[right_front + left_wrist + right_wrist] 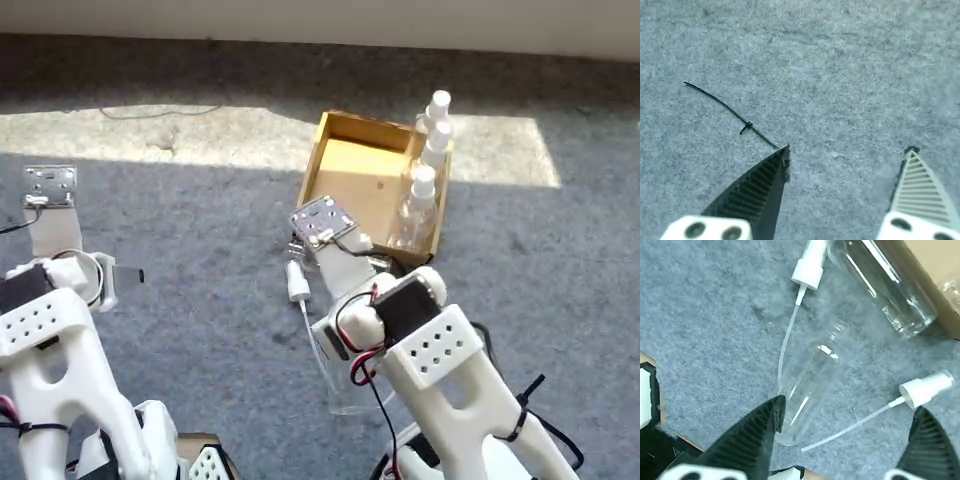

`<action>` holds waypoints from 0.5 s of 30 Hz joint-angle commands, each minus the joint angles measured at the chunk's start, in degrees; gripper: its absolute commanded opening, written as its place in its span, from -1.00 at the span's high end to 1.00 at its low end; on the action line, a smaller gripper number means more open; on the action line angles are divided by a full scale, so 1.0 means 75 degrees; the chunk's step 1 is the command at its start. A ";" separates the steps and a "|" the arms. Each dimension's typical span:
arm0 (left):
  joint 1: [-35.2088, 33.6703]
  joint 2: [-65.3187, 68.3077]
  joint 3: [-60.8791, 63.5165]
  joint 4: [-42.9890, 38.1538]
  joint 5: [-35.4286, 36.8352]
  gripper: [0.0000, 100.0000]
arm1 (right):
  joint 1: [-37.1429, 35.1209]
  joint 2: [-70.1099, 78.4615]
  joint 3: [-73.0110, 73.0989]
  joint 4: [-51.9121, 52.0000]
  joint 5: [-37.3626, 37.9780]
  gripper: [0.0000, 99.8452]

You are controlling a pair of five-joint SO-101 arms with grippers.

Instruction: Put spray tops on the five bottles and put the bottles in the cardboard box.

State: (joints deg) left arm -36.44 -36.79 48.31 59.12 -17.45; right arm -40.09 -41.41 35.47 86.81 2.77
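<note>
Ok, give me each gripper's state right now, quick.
Left gripper: open, holding nothing, over the carpet.
Right gripper: open, holding nothing, over an uncapped bottle lying on the carpet.

Cardboard box [350,175]: open-topped, far of centre. Along its right wall you have three clear bottles, upright, with white spray tops fitted: far bottle [438,108], middle bottle [434,148], near bottle [417,205]. Near of the box you have two uncapped bottles on their sides: box-side bottle [880,280] and outer bottle [810,385]. Flanking the outer bottle are the first spray top [809,265] and the second spray top [926,389], loose, with dip tubes attached.
</note>
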 commanded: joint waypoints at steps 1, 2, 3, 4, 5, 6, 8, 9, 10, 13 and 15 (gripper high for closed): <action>-0.0018 0.0006 0.0498 -0.0598 -0.0047 0.36 | -0.0451 -0.0100 0.0088 -0.0533 -0.0141 0.34; -0.0018 0.0006 0.0568 -0.0645 -0.0047 0.36 | -0.0486 -0.0088 0.0123 -0.0779 -0.0281 0.34; -0.0018 0.0006 0.0592 -0.0668 -0.0047 0.36 | -0.0498 -0.0006 0.0182 -0.0944 -0.0399 0.34; -0.0018 0.0006 0.0592 -0.0668 -0.0047 0.36 | -0.0475 0.0182 0.0299 -0.1096 -0.0445 0.34; -0.0018 0.0006 0.0592 -0.0668 -0.0047 0.36 | -0.0463 0.0416 0.0404 -0.1237 -0.0504 0.34; -0.0018 0.0006 0.0592 -0.0656 -0.0047 0.36 | -0.0475 0.0709 0.0510 -0.1412 -0.0574 0.34; -0.0018 0.0006 0.0604 -0.0656 -0.0047 0.36 | -0.0510 0.1225 0.0651 -0.1834 -0.0926 0.34; -0.0029 0.0006 0.0604 -0.0656 -0.0047 0.36 | -0.0486 0.1424 0.0639 -0.1893 -0.1067 0.34; -0.0041 0.0006 0.0604 -0.0656 -0.0047 0.36 | -0.0463 0.1530 0.0615 -0.1905 -0.1172 0.34; -0.0053 0.0006 0.0604 -0.0656 -0.0047 0.36 | -0.0522 0.1612 0.0686 -0.1987 -0.1254 0.34; -0.0029 -0.0006 0.0592 -0.0656 -0.0047 0.36 | -0.0568 0.1647 0.0709 -0.2010 -0.1453 0.34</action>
State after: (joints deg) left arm -36.44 -36.79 53.05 55.08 -17.63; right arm -43.60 -29.19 40.84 72.75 -6.29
